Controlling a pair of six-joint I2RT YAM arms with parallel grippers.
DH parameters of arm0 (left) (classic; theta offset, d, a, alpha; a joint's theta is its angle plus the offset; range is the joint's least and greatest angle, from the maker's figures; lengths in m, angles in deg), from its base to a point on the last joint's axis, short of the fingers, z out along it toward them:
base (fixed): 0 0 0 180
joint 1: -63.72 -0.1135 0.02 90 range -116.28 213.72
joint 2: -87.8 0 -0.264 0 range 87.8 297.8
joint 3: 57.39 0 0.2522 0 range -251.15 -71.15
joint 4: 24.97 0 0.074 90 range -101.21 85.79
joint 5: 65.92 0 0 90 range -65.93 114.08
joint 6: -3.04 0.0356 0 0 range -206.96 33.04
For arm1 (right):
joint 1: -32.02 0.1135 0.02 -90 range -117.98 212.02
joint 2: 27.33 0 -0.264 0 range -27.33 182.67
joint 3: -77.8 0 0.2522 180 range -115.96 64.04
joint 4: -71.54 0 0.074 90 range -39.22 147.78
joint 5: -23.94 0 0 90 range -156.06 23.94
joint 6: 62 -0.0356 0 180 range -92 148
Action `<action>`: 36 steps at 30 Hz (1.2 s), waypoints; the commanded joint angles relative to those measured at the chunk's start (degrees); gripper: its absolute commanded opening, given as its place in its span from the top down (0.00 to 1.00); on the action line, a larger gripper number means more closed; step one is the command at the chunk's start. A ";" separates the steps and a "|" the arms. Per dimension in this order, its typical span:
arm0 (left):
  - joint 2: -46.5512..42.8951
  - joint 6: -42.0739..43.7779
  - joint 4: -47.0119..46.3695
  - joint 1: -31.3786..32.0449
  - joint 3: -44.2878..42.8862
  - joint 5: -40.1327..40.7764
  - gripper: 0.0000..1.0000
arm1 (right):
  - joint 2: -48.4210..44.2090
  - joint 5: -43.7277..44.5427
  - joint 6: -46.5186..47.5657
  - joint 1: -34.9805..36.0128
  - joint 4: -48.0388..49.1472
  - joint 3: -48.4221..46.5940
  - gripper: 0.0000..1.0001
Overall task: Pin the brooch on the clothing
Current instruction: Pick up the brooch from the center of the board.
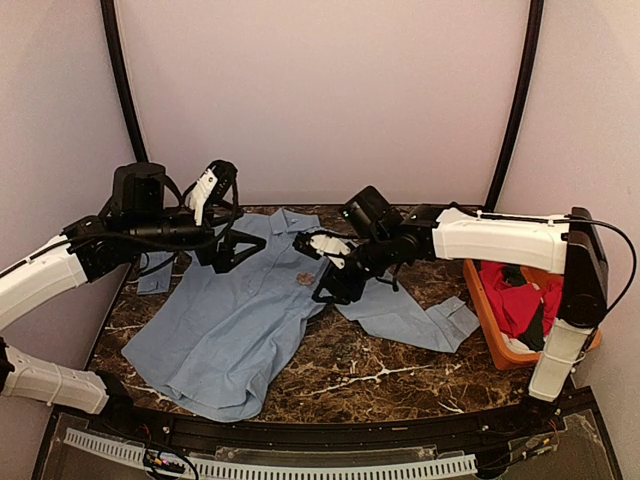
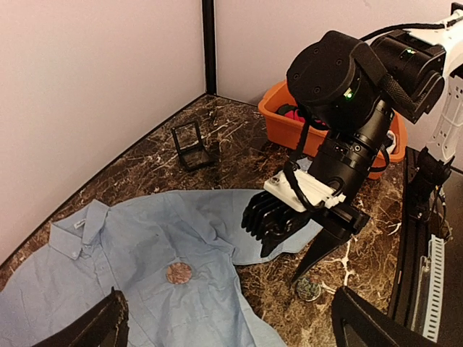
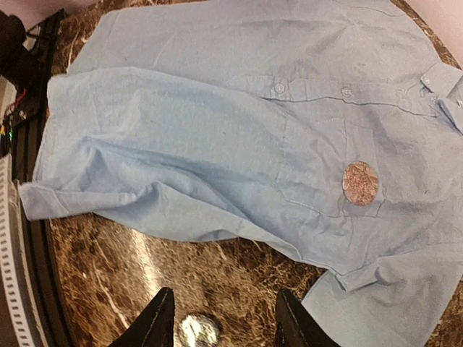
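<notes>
The light blue shirt [image 1: 230, 330] lies spread on the marble table, collar at the back. A round copper-pink brooch [image 1: 304, 278] sits on its chest; it also shows in the left wrist view [image 2: 179, 273] and the right wrist view [image 3: 360, 183]. A small shiny round disc [image 3: 200, 329] lies on bare marble just off the shirt's edge [image 2: 309, 289]. My right gripper [image 3: 224, 325] is open and empty, hovering with its fingers either side of the disc [image 1: 333, 288]. My left gripper [image 1: 225, 250] is wide open and empty above the shirt's left shoulder.
An orange bin [image 1: 490, 330] with a red garment [image 1: 520, 300] stands at the right edge. A small black stand [image 2: 192, 144] sits near the back wall. The shirt's right sleeve [image 1: 425, 322] lies across the table toward the bin.
</notes>
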 commanded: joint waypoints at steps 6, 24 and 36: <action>-3.83 4.27 1.28 -0.09 5.83 -0.55 0.01 | -0.72 6.12 1.18 0.69 -1.82 14.33 0.41; -5.32 0.24 -0.72 -0.10 10.26 -1.09 0.01 | 5.69 20.80 -6.61 9.38 2.74 17.39 0.34; -6.30 0.50 -0.74 -0.08 10.53 -0.57 0.01 | 7.14 20.28 -8.09 10.40 2.87 17.15 0.68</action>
